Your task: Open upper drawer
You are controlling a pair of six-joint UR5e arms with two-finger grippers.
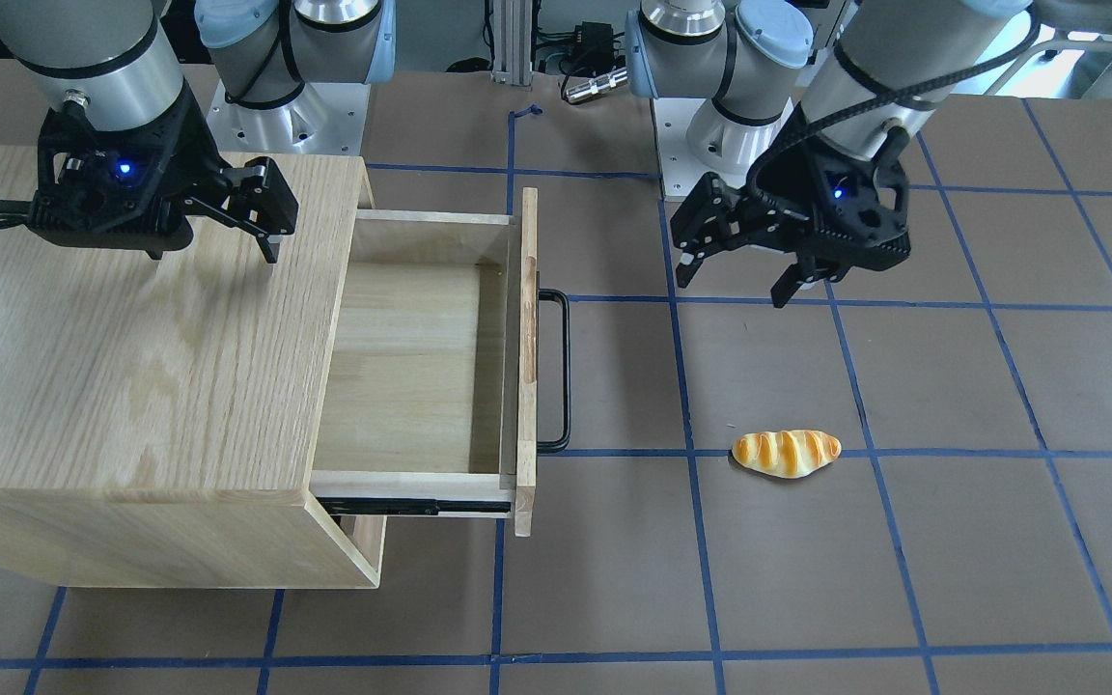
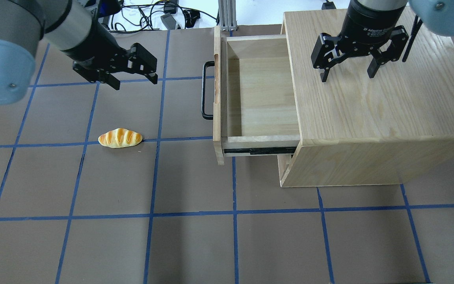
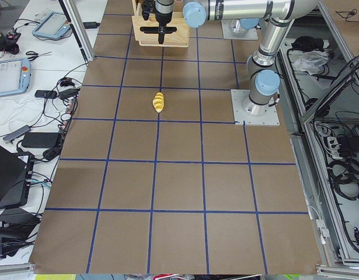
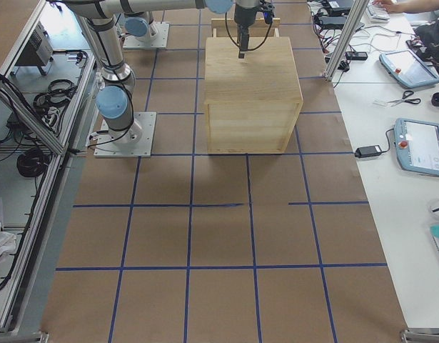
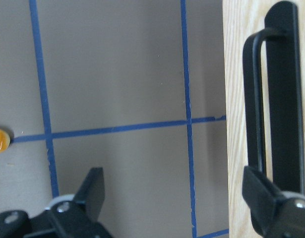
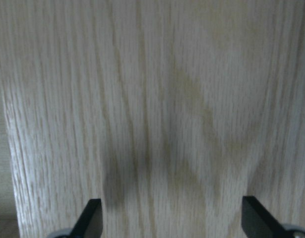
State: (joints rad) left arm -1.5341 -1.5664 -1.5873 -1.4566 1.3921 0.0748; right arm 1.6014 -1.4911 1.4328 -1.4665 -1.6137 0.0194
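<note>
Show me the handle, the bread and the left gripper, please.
handle (image 2: 202, 90): overhead view, middle of the black bar.
bread (image 2: 120, 138): overhead view, centre of the loaf.
left gripper (image 2: 135, 84): overhead view, midway between its open fingertips.

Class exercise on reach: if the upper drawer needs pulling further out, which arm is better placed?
Left. The left gripper, open, hovers near the black bar handle; the right gripper hangs over the cabinet top, beyond the upper drawer.
</note>
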